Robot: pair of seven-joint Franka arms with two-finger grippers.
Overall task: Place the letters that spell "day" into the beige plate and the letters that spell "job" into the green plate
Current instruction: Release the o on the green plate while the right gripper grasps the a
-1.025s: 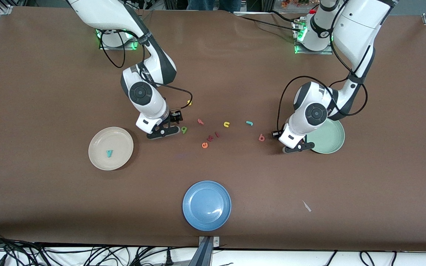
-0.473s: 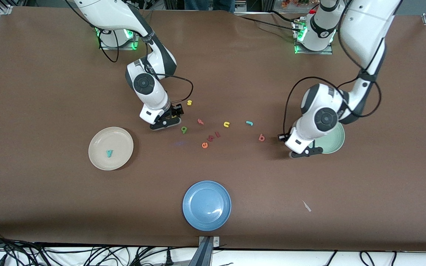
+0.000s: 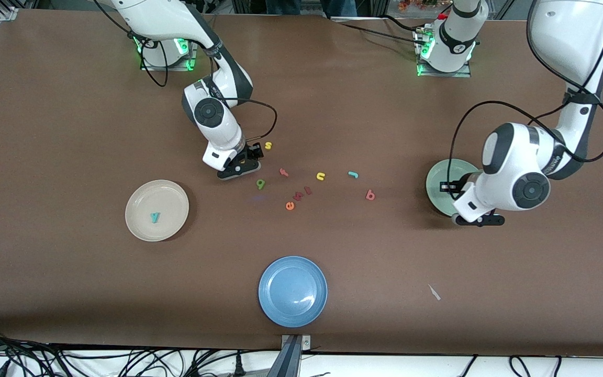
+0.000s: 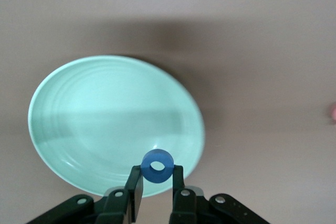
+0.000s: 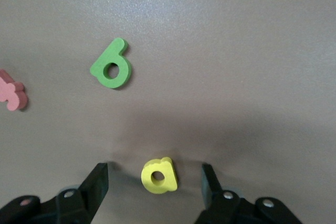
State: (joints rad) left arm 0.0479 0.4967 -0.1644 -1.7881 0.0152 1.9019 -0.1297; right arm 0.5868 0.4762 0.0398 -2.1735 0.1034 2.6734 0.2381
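Left pincer [image 4: 156, 182] grips one blue foam ring "o" [image 4: 157, 166] over the ridged, round green plate [image 4: 79, 124]. Right pincer [image 5: 155, 182] gapes around one yellow holed letter [image 5: 159, 176] on the matte tabletop [image 3: 71, 104].

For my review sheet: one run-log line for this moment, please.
left pincer: shut on blue "o", over green plate | right pincer: open, straddling yellow letter | teal "y": in beige plate

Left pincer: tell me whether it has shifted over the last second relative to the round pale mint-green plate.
Yes. The left pincer, shut on the blue ring-shaped foam "o", has swung from one edge of the round pale mint-green plate toward the left arm's end of the table.
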